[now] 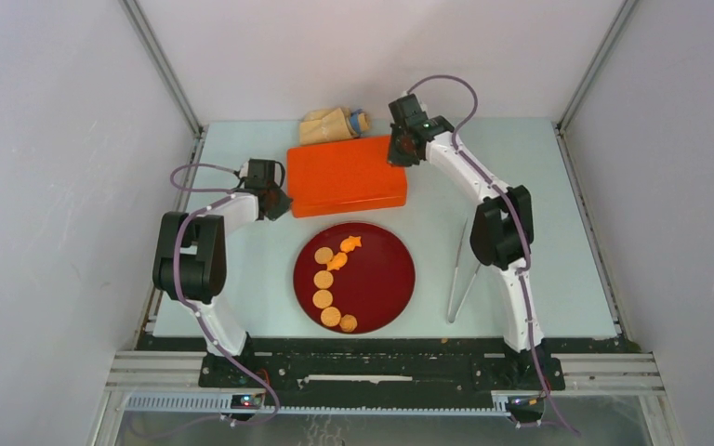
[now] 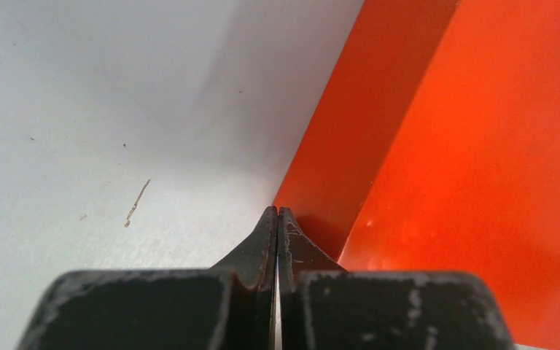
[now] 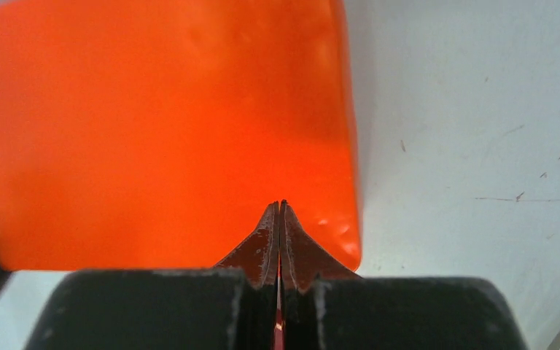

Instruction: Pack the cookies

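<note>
Both grippers are pressed shut, holding nothing: left gripper at the left edge of the orange box, right gripper over its right end, upper centre of frame. The cookies lie in a curved row on the red plate just below.

Overhead camera looks down; wrist cameras closely share orange box.

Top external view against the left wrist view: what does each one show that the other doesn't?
Only the top view shows the dark red plate with its cookies, the tongs and the right gripper at the orange box's far right corner. Only the wrist view shows the left gripper close up, tips pressed shut beside the box's side. Both show the box, the table and the left gripper.
</note>
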